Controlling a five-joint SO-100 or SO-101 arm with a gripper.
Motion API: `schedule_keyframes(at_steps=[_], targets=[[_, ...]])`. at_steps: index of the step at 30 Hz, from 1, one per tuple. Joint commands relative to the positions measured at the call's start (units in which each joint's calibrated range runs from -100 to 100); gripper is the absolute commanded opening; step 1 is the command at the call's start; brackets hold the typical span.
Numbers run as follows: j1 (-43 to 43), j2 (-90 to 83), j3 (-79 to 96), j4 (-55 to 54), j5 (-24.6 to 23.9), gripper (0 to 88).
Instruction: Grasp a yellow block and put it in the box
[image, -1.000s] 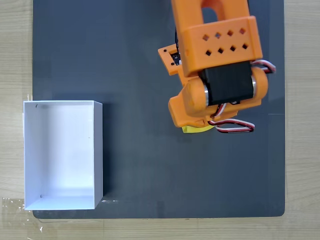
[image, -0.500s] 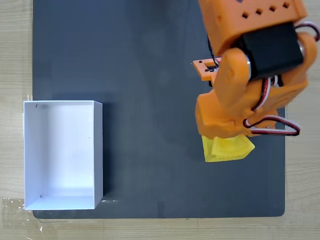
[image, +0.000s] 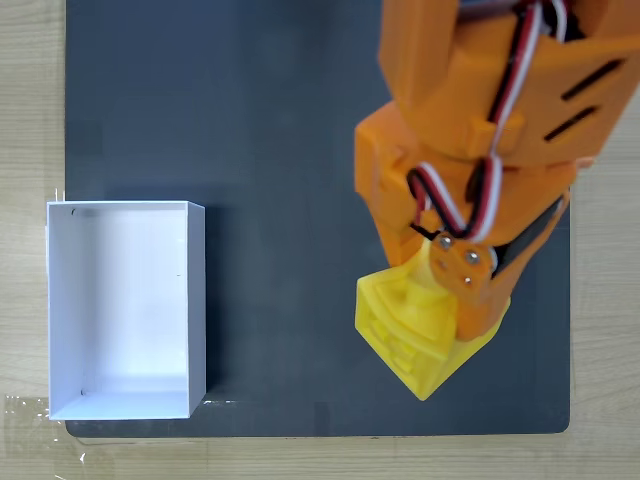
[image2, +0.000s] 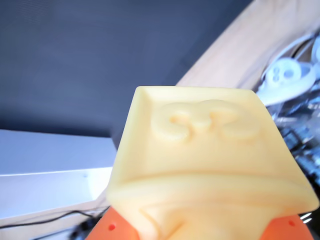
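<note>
You have a wooden table (image: 30, 100) under everything, and on it a dark grey mat (image: 250, 120) that fills most of the fixed view, its left edge, right edge and bottom edge all showing with strips of bare wood outside them. The widest open stretch of mat lies across the upper left and down the middle, between the arm and the box.

Your orange arm (image: 470, 110) comes in from the top right of the fixed view and hangs over the right part of the mat, close to its right edge. The box (image: 196, 300) sits at the mat's left edge, near the lower left corner, its left wall reaching out over the wood; its white floor is bare. In the wrist view the box (image2: 50, 150) shows at lower left with dark mat behind it and a strip of wood slanting along the upper right.

The gripper (image: 445, 300) is clamped on the yellow block (image: 405, 335), which sits tilted at the claw's tip, well apart from the box and near the mat's lower right. In the wrist view the yellow block (image2: 205, 165) looms directly in front of the camera, an embossed face turned upward, with orange fingertips (image2: 112, 227) peeking out beneath it.
</note>
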Motion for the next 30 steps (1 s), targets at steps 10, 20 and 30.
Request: schedule_keyframes(at_steps=[10,20,30], targets=[[15.6,-7.6,-1.9,-0.2,-19.0,10.8],[25.9,-0.9,-1.3,-0.9,-21.5,11.3],[29.2,10.9,-5.5,-7.7,-20.2,11.3]])
